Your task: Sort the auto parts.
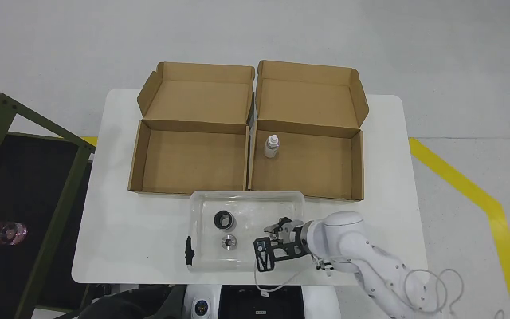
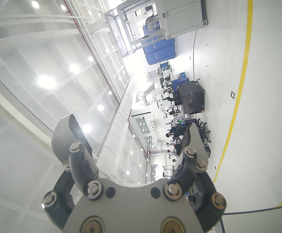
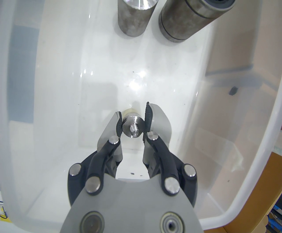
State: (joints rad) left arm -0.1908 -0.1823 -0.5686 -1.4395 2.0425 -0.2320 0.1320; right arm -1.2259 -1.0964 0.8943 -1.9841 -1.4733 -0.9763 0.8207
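A clear plastic bin (image 1: 247, 193) sits at the table's front edge. My right gripper (image 3: 132, 117) is down inside it, shut on a small metal part (image 3: 131, 129) with a pin on top and a pale base. In the top view the right gripper (image 1: 272, 239) is in the bin's right half. Two larger metal cylinders (image 3: 134, 15) (image 3: 187, 19) stand farther along the bin floor, and they appear in the top view as a dark-ringed one (image 1: 225, 218) and a smaller one (image 1: 229, 242). My left gripper (image 2: 131, 128) is open, holds nothing and points out at the room.
Two open cardboard boxes stand behind the bin, the left box (image 1: 191, 159) bare inside. The right box (image 1: 319, 171) holds a small white bottle (image 1: 272, 145). The bin wall (image 3: 253, 176) curves close beside the right gripper. A dark piece (image 1: 190, 250) sits at the bin's near-left corner.
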